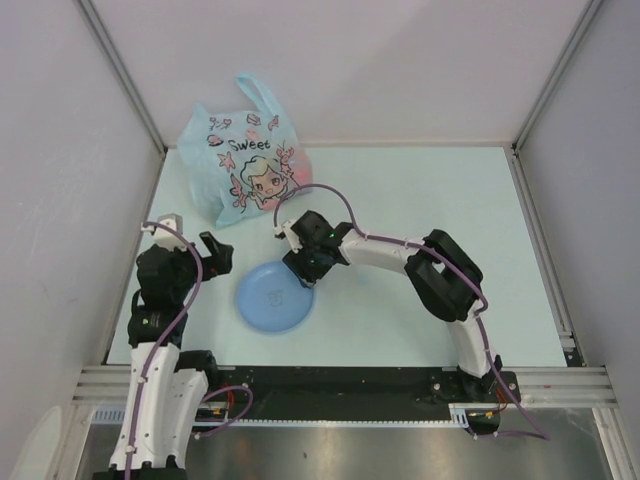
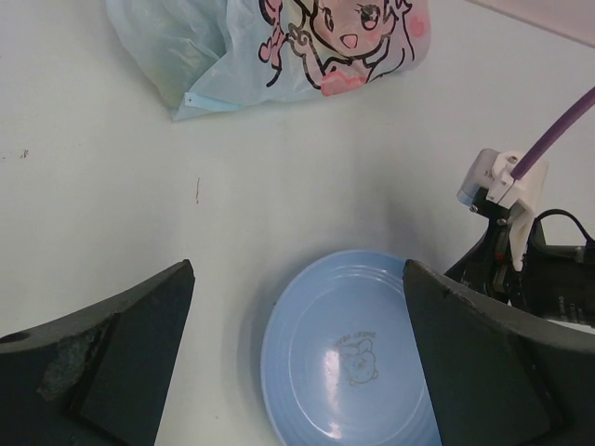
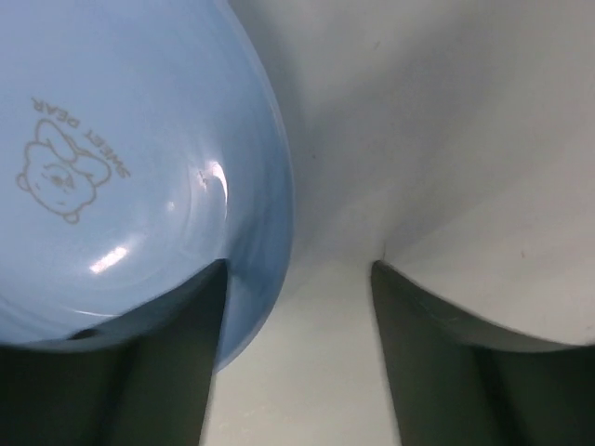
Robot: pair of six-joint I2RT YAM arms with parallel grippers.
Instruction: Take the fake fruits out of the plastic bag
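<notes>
The plastic bag (image 1: 243, 160) lies at the far left corner of the table (image 1: 430, 190). The fruits inside it are hidden, apart from a reddish blur showing through its right side. Nearer me, apart from the bag, sits a blue plate (image 1: 268, 300); my right gripper (image 1: 303, 272) is down at its far right rim with jaws apart, one finger over the plate, the other over bare table, the rim between them unclamped. My left gripper (image 1: 214, 252) hangs spread wide just left of the plate, gripping nothing.
</notes>
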